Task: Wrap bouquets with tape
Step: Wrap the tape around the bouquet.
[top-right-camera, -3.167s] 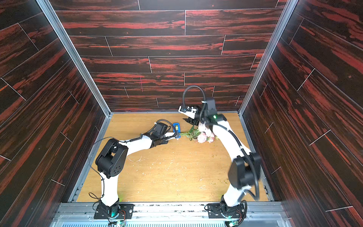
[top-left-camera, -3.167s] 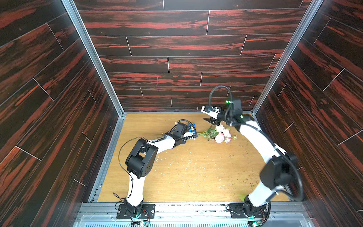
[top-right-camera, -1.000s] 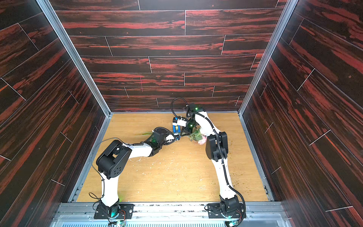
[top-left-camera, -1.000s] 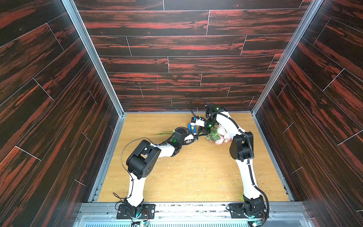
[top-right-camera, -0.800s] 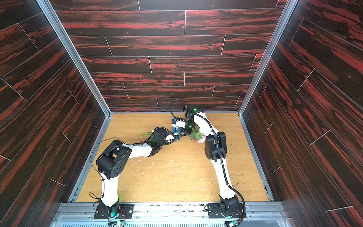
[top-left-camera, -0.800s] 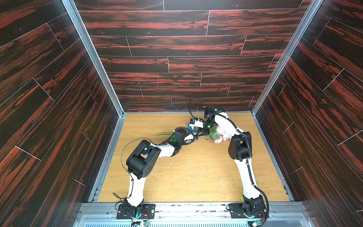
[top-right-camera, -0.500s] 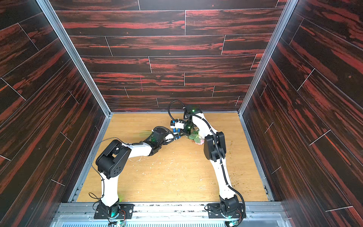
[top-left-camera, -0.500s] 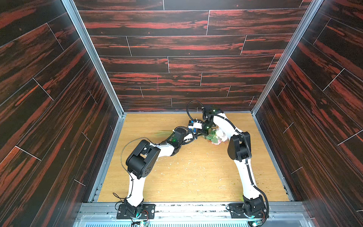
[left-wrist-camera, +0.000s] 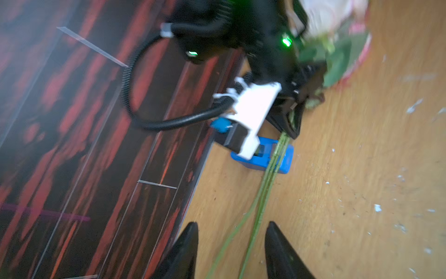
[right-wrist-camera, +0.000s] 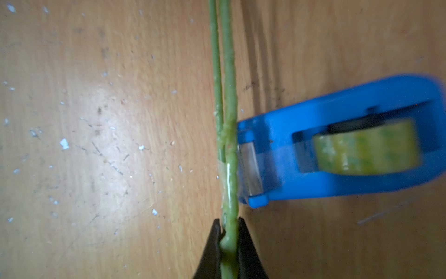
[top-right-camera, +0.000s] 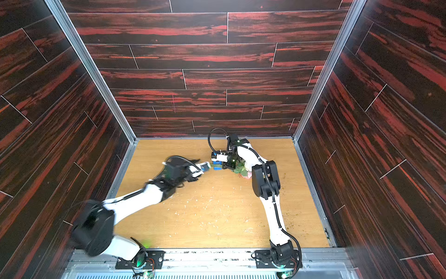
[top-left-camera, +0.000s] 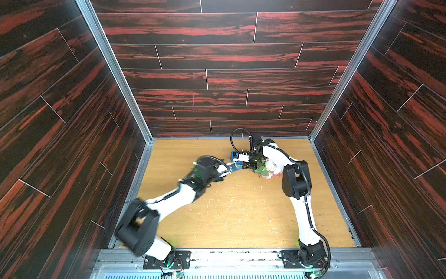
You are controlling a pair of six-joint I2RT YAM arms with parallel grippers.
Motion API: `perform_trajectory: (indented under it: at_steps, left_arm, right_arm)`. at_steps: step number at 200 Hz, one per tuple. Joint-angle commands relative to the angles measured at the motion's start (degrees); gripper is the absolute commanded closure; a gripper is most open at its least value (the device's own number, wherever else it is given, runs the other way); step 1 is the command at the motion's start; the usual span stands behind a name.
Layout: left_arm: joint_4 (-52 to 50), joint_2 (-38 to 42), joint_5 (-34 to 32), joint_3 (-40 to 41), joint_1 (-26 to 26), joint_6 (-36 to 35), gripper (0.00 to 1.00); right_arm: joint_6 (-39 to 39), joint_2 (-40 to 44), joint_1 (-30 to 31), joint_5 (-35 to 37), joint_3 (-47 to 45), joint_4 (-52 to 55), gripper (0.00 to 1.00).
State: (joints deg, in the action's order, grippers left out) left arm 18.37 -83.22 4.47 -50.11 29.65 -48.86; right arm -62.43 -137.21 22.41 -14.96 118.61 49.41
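Observation:
The bouquet lies at the back of the wooden table, its pink-white blooms (top-left-camera: 270,169) and leaves (top-right-camera: 241,169) partly under my right arm. My right gripper (right-wrist-camera: 229,224) is shut on its green stems (right-wrist-camera: 228,120), just below the cutter end of the blue dispenser (right-wrist-camera: 337,120). That dispenser holds the yellowish tape (right-wrist-camera: 366,149), and a clear strip of it (right-wrist-camera: 226,174) lies on the stems. My left gripper (left-wrist-camera: 231,224) is open, and the stem ends (left-wrist-camera: 263,190) run between its fingers without touching them. The dispenser (top-left-camera: 234,154) shows in a top view.
Dark red-streaked wall panels (top-left-camera: 205,79) close in the table on three sides, and the back wall's foot (left-wrist-camera: 193,169) runs right behind the dispenser. White flecks (top-left-camera: 217,200) litter the wooden table (top-left-camera: 241,217) in front of both arms.
My left gripper has opened around the stems and risen. My right gripper has shut on the stems near the dispenser.

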Motion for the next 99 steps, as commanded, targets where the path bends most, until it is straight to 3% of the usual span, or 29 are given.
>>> perform_trajectory:
  at_steps: [1, 54, 61, 70, 99]
  left_arm:
    - [-3.35, 3.61, 6.94, 0.58, -3.87, 6.29, 0.53]
    - [-4.13, 0.73, 7.87, -4.65, -10.85, 13.97, 0.6]
    - [-5.5, -0.18, 8.52, -5.8, -11.24, 13.8, 0.72]
    - [-8.43, -1.66, 8.15, -7.95, -11.37, 12.45, 1.0]
    - [-16.64, -6.27, 7.73, -14.38, -11.63, 11.71, 0.99]
  right_arm:
    - [-1.96, 6.16, 0.89, -1.64, -2.96, -6.8, 1.0]
    - [-4.86, 13.74, 2.5, -0.67, -17.0, -23.08, 1.0]
    - [-5.62, 15.02, 2.72, -0.11, -19.81, -26.88, 1.0]
    - [-6.51, 16.66, 2.96, 0.55, -23.77, -32.15, 1.0]
    - [-9.49, 20.62, 3.25, 0.23, -33.73, -46.01, 1.0]
